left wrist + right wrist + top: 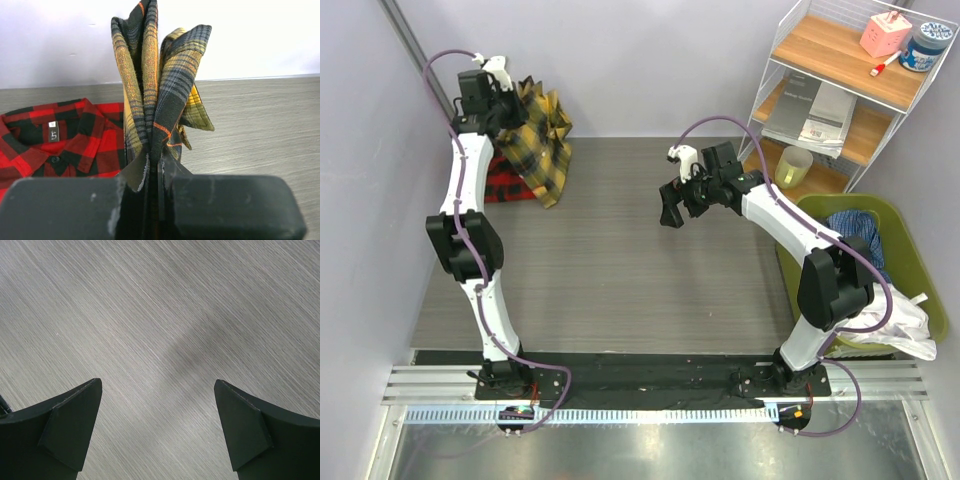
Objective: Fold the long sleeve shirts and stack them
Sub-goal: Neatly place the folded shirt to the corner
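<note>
My left gripper (510, 108) is shut on the yellow-and-black check shirt (542, 140) and holds it bunched above the table's far left corner; the cloth hangs down from the jaws. In the left wrist view the yellow shirt (155, 90) rises in folds from between my closed fingers (155, 175). The red-and-black check shirt (502, 180) lies folded on the table under it, collar and label up in the left wrist view (60, 142). My right gripper (672, 212) is open and empty over the bare table middle; in its wrist view (157, 420) only the tabletop shows between the fingertips.
A green bin (910, 290) with blue and white clothes stands at the right, beside the right arm. A wire shelf (840, 90) with a pink box, a jar and papers stands at the back right. Walls close the left and back.
</note>
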Robot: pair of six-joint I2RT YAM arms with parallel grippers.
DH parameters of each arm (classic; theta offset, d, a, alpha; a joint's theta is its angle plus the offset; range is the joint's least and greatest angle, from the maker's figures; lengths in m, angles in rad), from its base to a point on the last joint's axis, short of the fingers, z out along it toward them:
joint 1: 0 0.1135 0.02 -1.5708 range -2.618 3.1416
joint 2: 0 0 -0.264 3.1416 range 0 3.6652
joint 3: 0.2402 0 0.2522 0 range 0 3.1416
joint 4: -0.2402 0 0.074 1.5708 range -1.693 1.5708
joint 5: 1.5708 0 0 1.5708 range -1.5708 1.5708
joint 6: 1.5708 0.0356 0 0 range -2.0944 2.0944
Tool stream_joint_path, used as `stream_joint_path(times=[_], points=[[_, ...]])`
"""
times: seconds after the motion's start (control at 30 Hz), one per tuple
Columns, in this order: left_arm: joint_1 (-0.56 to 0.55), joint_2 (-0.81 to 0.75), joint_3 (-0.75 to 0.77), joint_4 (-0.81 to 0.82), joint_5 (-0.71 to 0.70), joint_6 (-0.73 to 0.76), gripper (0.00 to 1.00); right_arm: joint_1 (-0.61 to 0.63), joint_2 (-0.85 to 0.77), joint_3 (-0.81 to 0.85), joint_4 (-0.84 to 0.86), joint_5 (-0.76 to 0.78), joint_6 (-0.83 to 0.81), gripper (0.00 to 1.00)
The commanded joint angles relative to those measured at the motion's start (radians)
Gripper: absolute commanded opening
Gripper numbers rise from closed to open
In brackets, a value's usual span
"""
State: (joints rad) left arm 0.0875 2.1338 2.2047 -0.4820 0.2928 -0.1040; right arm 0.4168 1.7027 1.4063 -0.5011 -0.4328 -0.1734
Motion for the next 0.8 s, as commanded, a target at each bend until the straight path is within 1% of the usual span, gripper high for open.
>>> stream_joint_path(times=[0.0,0.3,0.5,0.63,0.77], points=[[0.004,-0.091,0.036,0.094,-0.014,0.003,0.0,0.007,-0.017,0.031,0.03,0.006,0.011,1.0],[0.017,-0.091,0.033,0.126,-0.047,-0.026,0.0,0.008,-0.015,0.037,0.029,0.011,0.003,1.0],[0.07,-0.071,0.007,0.152,-0.053,-0.025,0.0,0.008,-0.018,0.033,0.022,0.012,-0.005,1.0],[0.122,-0.028,0.006,0.146,-0.006,-0.042,0.0,0.008,-0.011,0.034,0.018,0.009,-0.006,1.0],[0.167,-0.003,-0.045,0.224,0.028,-0.059,0.0,0.008,-0.005,0.039,0.013,0.009,-0.009,1.0]])
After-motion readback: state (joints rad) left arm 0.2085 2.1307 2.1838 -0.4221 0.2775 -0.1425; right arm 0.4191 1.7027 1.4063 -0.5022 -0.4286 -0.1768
